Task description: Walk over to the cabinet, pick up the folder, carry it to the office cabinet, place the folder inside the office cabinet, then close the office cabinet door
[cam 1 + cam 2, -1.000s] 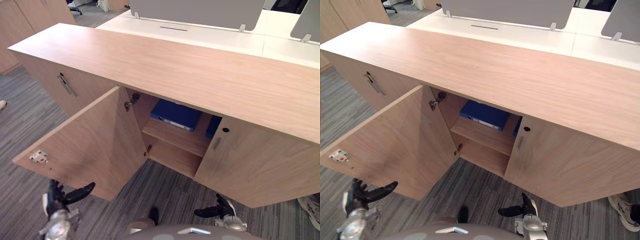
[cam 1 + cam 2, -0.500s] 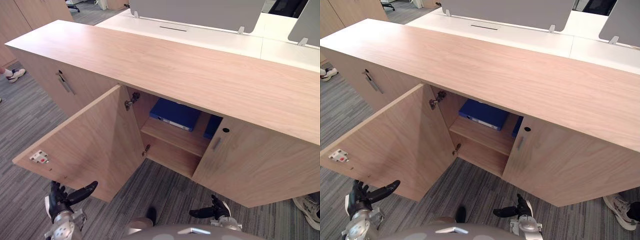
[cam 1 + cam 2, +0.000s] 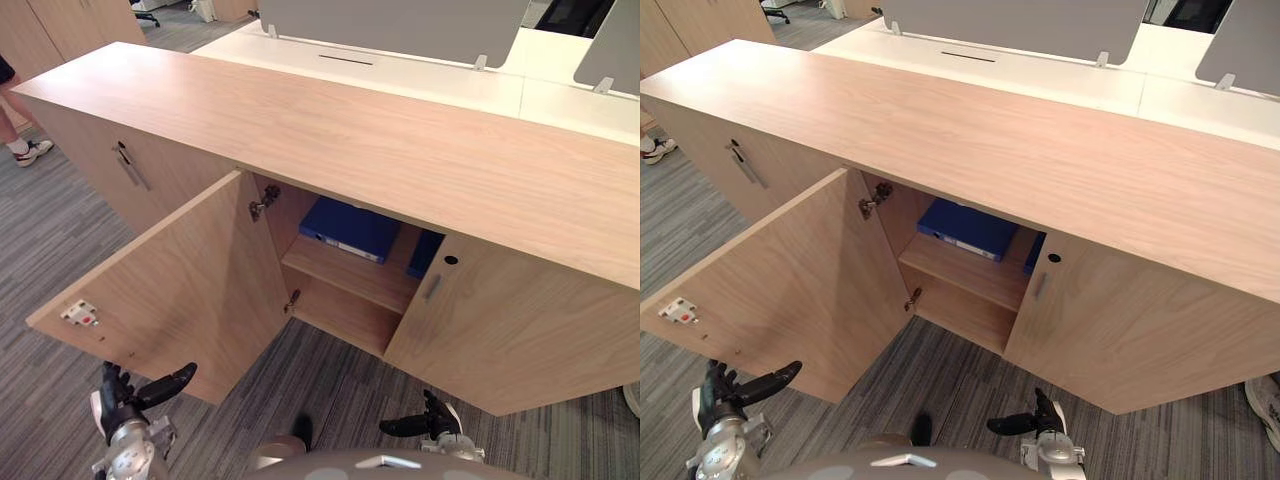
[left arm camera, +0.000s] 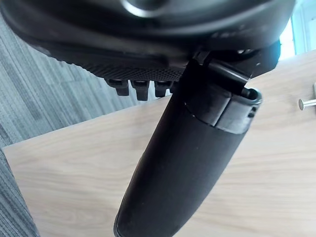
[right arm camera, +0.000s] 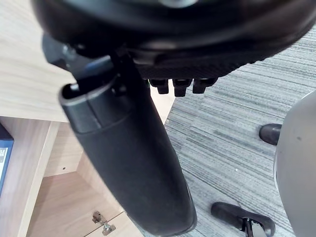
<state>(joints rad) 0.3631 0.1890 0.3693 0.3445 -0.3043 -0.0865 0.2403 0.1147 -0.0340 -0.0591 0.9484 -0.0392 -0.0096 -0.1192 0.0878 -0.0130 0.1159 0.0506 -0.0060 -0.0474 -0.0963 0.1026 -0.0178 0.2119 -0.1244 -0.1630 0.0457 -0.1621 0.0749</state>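
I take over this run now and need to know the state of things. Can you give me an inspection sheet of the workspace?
Surface: cabinet top, light wood; nothing seen on it.
Job's things: blue folder lies flat on the upper shelf inside the cabinet; left door swung wide open, right door shut.
Clutter: a second blue item beside the folder, partly hidden by the right door.
Hands: left hand and right hand low before the cabinet, both open and holding nothing.
Cables: nothing seen.
Surroundings: grey striped carpet; white desks with grey dividers behind the cabinet; a person's shoe at far left.
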